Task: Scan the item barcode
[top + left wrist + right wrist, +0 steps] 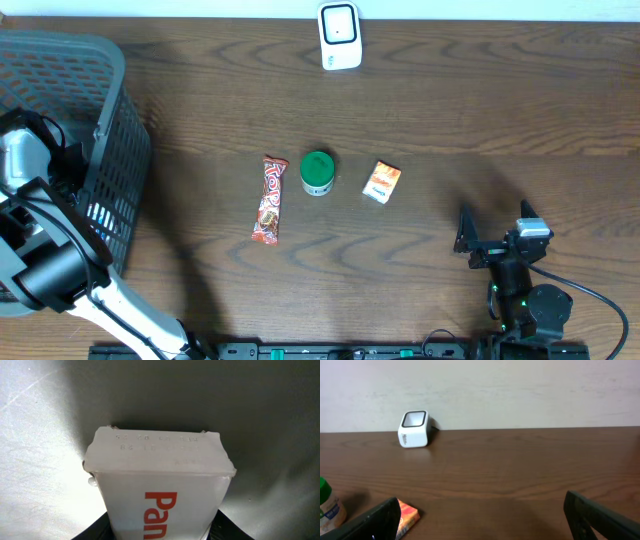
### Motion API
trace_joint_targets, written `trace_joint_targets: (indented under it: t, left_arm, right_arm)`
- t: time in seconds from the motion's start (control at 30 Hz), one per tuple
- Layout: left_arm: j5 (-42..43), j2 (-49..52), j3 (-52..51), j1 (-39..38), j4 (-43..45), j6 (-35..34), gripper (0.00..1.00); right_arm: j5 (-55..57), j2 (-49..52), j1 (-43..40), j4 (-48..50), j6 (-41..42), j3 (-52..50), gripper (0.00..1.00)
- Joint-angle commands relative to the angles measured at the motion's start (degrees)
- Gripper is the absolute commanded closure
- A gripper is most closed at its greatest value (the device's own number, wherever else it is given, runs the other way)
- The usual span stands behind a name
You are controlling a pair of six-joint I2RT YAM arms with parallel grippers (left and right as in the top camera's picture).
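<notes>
Gripping a white cardboard box with red lettering (159, 485), the left end effector (159, 532) is clenching on it. Its dark fingers (94, 533) are pressing against both lower sides of the box, whose sealed end is pointing away from the wrist. The plain grey ground behind the box is giving no clue as to whether it is resting on anything.

Seen from above, the left arm is reaching into the grey plastic mesh basket (110, 150) at the left edge of the dark brown wooden surface (450, 120), so the box is sitting inside that basket, hidden from the overhead camera.

The right end effector (482, 522) is hanging released near the right corner, its jaws standing wide and holding nothing.

I am judging the step in hand to be the pick-up of the item. The next move is calling for a lift clear of the basket wall, then a carry rightward and farther to the white barcode scanner (340, 36) at the far middle edge, well apart from the basket. No barcode is showing on the visible face, so the box is likely needing a turn before the scanner window.

A red-wrapped candy bar (270, 200), a green-lidded jar (318, 172) and a small orange box (381, 182) are lying in a row at the middle.
</notes>
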Motion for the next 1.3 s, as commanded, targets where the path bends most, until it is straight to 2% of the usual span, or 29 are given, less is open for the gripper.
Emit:
trace_joint_targets:
  t: [0.0,0.2,0.33,0.47,0.73,0.97,1.07,1.1,1.27]
  left_arm:
    - [-2.3,4.0,1.4,0.2,-1.5,-0.5,0.58]
    - [-2.2,1.3,11.2,0.2,-8.2,-0.9,0.57]
    - [-2.2,-3.2,19.5,0.2,-12.9,-3.8,0.58]
    - [-1.7,-8.5,22.8,0.2,-14.1,-6.0,0.58]
    - [12.3,-25.3,23.6,0.2,-12.7,-5.9,0.58]
    - [25.9,-34.4,23.6,-0.6,-11.8,-5.9,0.58]
    - [31.9,-35.8,23.5,-3.1,-12.0,-6.0,0.58]
    - [34.8,-35.9,23.5,-6.2,-12.3,-6.0,0.58]
    - [36.6,-34.5,23.4,-17.9,-13.2,-5.9,0.58]
  right_arm:
    - [0.3,-0.2,0.7,-0.1,0.5,-0.2,0.01]
    - [0.3,-0.2,0.7,-0.1,0.5,-0.2,0.01]
    - [0.3,-0.2,0.7,-0.1,0.5,-0.2,0.01]
    - [0.3,-0.2,0.7,-0.1,0.5,-0.2,0.01]
    - [0.3,-0.2,0.7,-0.1,0.5,-0.2,0.01]
    - [0.3,-0.2,0.7,-0.1,0.5,-0.2,0.01]
    - [0.3,-0.2,0.7,-0.1,0.5,-0.2,0.01]
    - [0.3,-0.2,0.7,-0.1,0.5,-0.2,0.01]
    - [0.3,-0.2,0.7,-0.1,0.5,-0.2,0.01]
